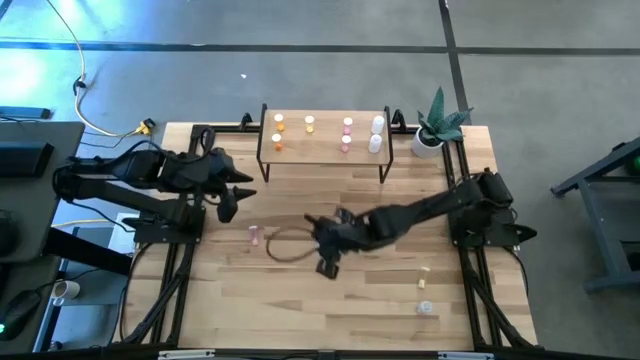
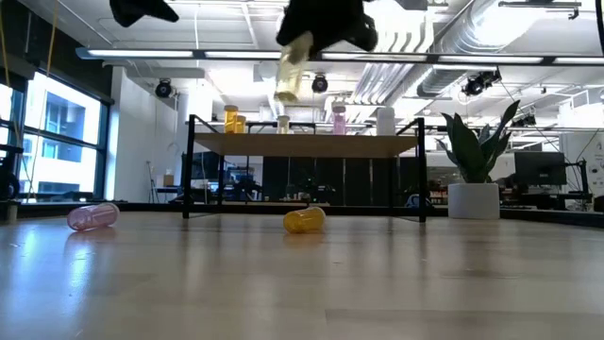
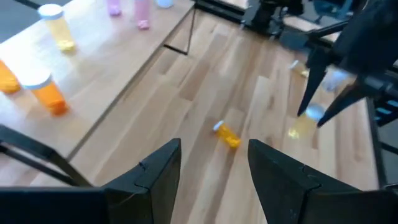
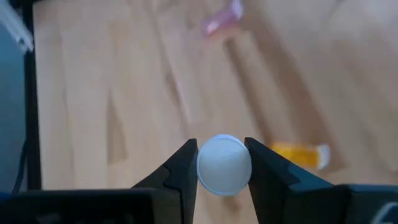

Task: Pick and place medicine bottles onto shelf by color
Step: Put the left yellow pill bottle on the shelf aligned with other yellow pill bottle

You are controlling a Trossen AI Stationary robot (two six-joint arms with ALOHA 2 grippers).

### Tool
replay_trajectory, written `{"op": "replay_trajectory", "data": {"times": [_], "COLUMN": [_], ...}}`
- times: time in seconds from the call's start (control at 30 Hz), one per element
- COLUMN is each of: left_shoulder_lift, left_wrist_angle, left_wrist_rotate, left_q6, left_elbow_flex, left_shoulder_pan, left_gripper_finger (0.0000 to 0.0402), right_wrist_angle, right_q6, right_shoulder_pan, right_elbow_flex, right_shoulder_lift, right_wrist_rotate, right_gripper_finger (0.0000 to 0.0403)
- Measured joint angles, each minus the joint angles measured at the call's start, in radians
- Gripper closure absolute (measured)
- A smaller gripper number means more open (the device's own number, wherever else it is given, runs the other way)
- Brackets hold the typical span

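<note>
Carrying is the step in hand: the right end effector (image 4: 222, 163) is closed on a pale yellow bottle (image 2: 291, 71), fingers pinching just below its white cap (image 4: 224, 163), and the low view shows the bottle hanging well clear of the worktop (image 1: 300, 300), tilted a little off upright. From above, that arm reaches across the middle of the worktop, short of the shelf (image 1: 325, 150).

To finish well, I would lift first, so the bottle's base clears the shelf board before any forward travel, and straighten it so it lands flat. The shelf already holds orange bottles (image 1: 278, 134) at its left end, a yellow one (image 1: 310, 124) next to them, then pink (image 1: 346, 135) and white ones (image 1: 376, 134). The open spot just beside the yellow one looks like the right target. Come down slowly there, release only once the base rests on the board, and back straight up so the fingers don't knock the neighbours.

Still on the worktop are a pink bottle (image 1: 254, 236) and an orange one, both lying on their sides, with a pale yellow one and a whitish one farther right. The left end effector (image 3: 211, 168) hovers with fingers spread and empty near the shelf's left end.
</note>
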Motion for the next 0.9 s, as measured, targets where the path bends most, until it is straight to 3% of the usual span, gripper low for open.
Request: {"op": "replay_trajectory", "data": {"times": [0.43,0.73,0.9], "left_shoulder_lift": [0.005,0.018,0.040], "left_wrist_angle": [-0.002,0.007,0.007], "left_wrist_rotate": [0.048,0.046,0.047], "left_q6": [0.062,0.011,0.008], "left_elbow_flex": [0.000,0.000,0.000], "left_shoulder_pan": [0.177,0.289,0.332], "left_gripper_finger": [0.0225,0.0225,0.0225], "right_wrist_angle": [-0.164,-0.143,-0.029], "right_q6": [-0.317,-0.470,-0.518], "right_shoulder_pan": [-0.285,-0.505,-0.597], "right_elbow_flex": [0.237,0.313,0.315], "right_shoulder_lift": [-0.001,-0.001,-0.001], "right_wrist_rotate": [-0.040,-0.113,-0.138], "right_gripper_finger": [0.0304,0.0304,0.0304]}}
